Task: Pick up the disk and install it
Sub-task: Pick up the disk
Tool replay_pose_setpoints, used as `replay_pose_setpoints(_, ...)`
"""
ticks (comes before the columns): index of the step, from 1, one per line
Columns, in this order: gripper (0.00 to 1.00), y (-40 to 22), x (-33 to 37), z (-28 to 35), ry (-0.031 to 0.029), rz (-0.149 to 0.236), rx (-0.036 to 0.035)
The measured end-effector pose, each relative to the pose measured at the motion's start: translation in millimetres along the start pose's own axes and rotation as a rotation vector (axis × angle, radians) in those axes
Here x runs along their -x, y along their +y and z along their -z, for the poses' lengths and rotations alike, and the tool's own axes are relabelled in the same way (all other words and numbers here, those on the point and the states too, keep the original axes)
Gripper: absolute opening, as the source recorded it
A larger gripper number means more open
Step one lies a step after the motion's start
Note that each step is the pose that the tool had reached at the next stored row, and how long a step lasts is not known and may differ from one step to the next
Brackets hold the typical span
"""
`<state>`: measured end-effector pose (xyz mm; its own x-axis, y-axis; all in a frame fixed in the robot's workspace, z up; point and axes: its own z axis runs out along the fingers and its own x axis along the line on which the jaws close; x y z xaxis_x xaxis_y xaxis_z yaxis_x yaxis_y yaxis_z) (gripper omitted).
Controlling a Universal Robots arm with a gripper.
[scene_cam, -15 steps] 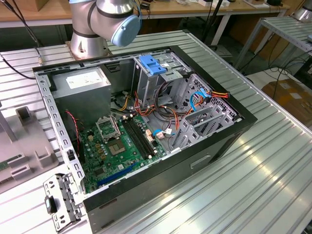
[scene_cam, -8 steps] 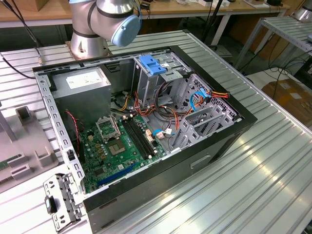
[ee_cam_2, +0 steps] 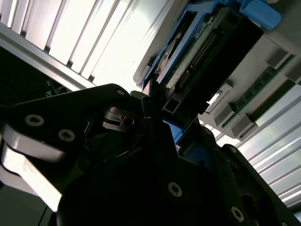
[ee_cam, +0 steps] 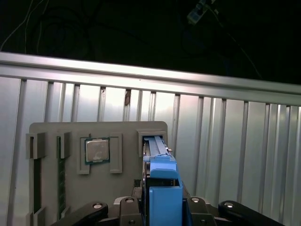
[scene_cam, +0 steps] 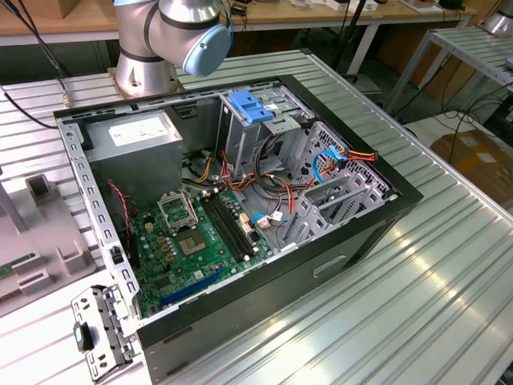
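Exterior view: open computer case (scene_cam: 353,241) lies on the slatted metal counter (scene_cam: 417,321), with the robot arm (scene_cam: 172,32) base behind it and a grey tray (scene_cam: 48,241) at the exterior view's left. Second wrist view: black claw (ee_cam_2: 171,117) is clamped on the disk (ee_cam_2: 202,47), blue-edged with its circuit-board side showing, right at the grey tray, which holds a green memory stick (ee_cam_2: 263,84). First wrist view: the disk (ee_cam: 162,174) is edge-on between the claw's links, at the tray slot next to a processor chip (ee_cam: 97,150).
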<state>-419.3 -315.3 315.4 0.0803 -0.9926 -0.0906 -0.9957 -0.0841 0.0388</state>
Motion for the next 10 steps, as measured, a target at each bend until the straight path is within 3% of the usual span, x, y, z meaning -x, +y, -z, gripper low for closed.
replay_pose_setpoints(10,0.37,0.3,0.7,7.6,-0.0054,0.0,-0.0004)
